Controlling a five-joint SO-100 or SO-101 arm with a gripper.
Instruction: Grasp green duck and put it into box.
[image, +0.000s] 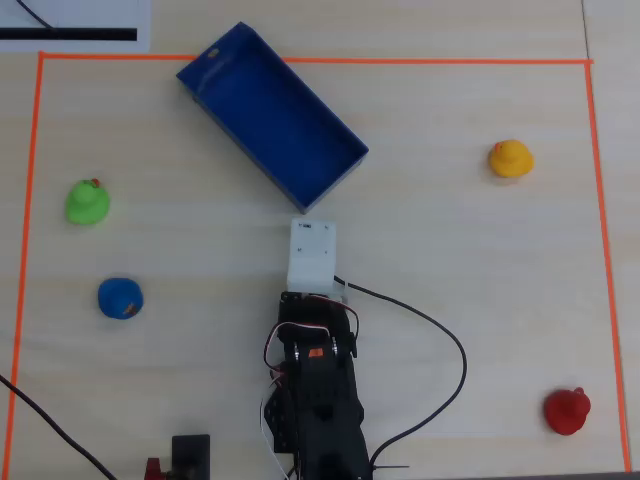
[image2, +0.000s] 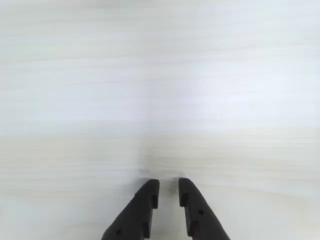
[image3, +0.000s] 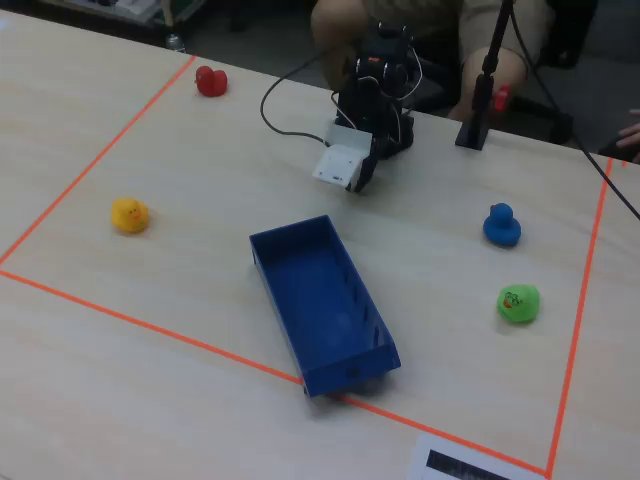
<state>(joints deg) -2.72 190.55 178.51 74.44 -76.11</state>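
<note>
My black two-finger gripper (image2: 169, 192) sits folded near the arm's base, fingers nearly together, a slim gap between them, holding nothing. The small green rubber duck (image: 87, 202) stands alone near the overhead view's left edge, well apart from the open blue rectangular plastic box (image: 272, 115). I should swing toward it, open wide, then descend squarely. The pale wood-grain table (image: 450, 250) carries an orange tape border (image: 590, 200).
</note>
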